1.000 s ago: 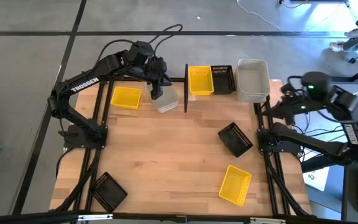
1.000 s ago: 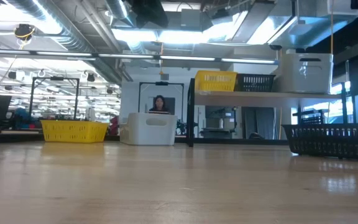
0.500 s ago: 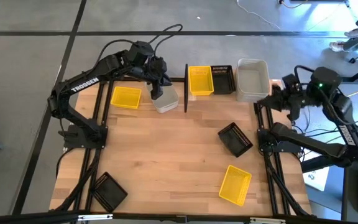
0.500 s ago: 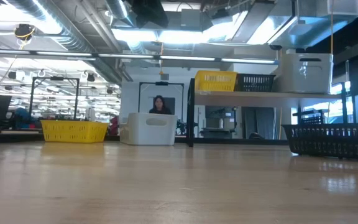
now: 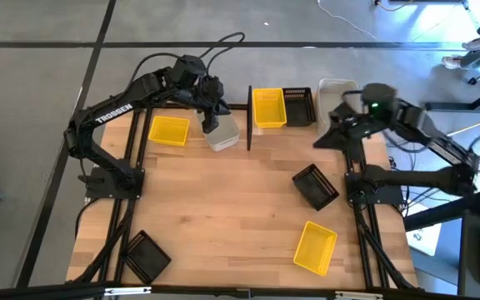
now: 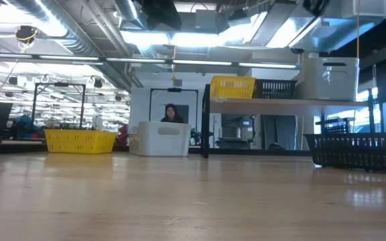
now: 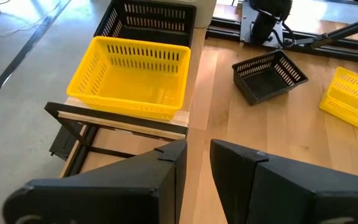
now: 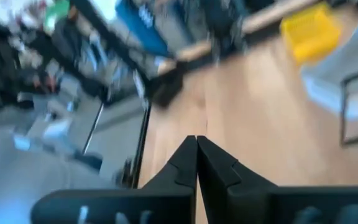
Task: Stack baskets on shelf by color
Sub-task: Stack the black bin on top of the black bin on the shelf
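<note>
My left gripper (image 5: 216, 114) (image 7: 195, 158) hovers over the far end of a whitish basket (image 5: 222, 134) (image 6: 159, 138). That basket stands on the table just left of the shelf's black post (image 5: 249, 118). The fingers are open by a narrow gap and nothing is between them. The shelf (image 6: 280, 102) carries a yellow basket (image 5: 268, 108) (image 7: 132, 74), a black basket (image 5: 298, 106) and a whitish basket (image 5: 337, 93) (image 6: 332, 75). My right gripper (image 5: 324, 138) (image 8: 196, 142) is shut and empty, near the shelf's right end. Its arm partly covers the shelf's whitish basket.
Loose on the table are a yellow basket (image 5: 169, 130) at far left, a black basket (image 5: 316, 186) right of centre, a yellow basket (image 5: 316, 247) near right and a black basket (image 5: 146, 256) at the near left corner. A person (image 6: 171, 112) is visible in the room beyond.
My right arm has swung from beyond the table's right edge toward the left, over the shelf's right end, and now covers part of the whitish basket there. The baskets have not moved.
</note>
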You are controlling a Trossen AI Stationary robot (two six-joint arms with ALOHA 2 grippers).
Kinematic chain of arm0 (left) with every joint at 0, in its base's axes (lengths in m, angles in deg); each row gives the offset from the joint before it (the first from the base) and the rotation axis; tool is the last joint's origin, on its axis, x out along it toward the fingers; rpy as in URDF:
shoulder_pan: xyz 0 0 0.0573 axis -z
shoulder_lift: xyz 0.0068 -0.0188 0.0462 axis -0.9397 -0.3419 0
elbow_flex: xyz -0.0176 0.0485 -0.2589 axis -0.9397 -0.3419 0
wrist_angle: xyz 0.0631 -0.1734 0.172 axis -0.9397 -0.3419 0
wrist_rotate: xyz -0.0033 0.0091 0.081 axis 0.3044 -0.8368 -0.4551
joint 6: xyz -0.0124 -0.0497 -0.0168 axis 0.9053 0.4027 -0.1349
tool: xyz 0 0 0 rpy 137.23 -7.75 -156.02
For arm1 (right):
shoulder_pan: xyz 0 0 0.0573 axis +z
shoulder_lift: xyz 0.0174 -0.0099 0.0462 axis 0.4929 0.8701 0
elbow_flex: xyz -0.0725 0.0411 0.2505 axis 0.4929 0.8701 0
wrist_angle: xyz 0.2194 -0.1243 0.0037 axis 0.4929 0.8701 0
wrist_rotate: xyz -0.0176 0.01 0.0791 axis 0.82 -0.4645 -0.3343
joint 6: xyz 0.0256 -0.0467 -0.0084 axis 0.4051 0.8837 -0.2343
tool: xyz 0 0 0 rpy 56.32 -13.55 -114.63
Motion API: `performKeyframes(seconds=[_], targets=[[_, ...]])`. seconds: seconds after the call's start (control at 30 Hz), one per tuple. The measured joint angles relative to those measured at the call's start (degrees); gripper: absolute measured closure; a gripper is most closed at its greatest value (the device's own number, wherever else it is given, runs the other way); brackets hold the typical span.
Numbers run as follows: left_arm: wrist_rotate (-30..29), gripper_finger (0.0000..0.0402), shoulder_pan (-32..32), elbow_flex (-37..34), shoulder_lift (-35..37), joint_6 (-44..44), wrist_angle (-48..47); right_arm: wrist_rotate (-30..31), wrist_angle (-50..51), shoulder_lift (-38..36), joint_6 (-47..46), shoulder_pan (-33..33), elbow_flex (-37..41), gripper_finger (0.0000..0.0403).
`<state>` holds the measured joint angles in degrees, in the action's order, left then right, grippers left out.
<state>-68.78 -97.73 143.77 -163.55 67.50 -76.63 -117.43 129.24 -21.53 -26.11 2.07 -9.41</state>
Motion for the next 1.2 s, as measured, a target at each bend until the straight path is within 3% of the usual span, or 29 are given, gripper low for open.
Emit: performKeyframes(seconds=[0.23,0.47,0.73,0.87,1.03,1.2], targets=[[0.0,0.0339,0.0,0.0,0.0,-1.3,-0.1,9.1,13.3,4.7,2.1,10.0,0.0,0.0393],[0.0,0.0339,0.0,0.0,0.0,-2.6,-1.0,12.4,26.6,8.1,-9.7,14.8,0.0,0.0393],[0.0,0.0339,0.0,0.0,0.0,-2.7,-1.4,14.8,26.6,13.7,-18.4,15.0,0.0,0.0393],[0.0,0.0339,0.0,0.0,0.0,-2.7,-1.4,14.5,27.4,16.5,-17.7,15.0,0.0,0.0391],[0.0,0.0339,0.0,0.0,0.0,-2.7,-1.4,15.0,28.3,20.0,-17.1,15.0,0.0,0.0361],[0.0,0.0339,0.0,0.0,0.0,-2.6,-1.4,19.4,29.0,24.2,-20.7,16.2,0.0,0.0328]])
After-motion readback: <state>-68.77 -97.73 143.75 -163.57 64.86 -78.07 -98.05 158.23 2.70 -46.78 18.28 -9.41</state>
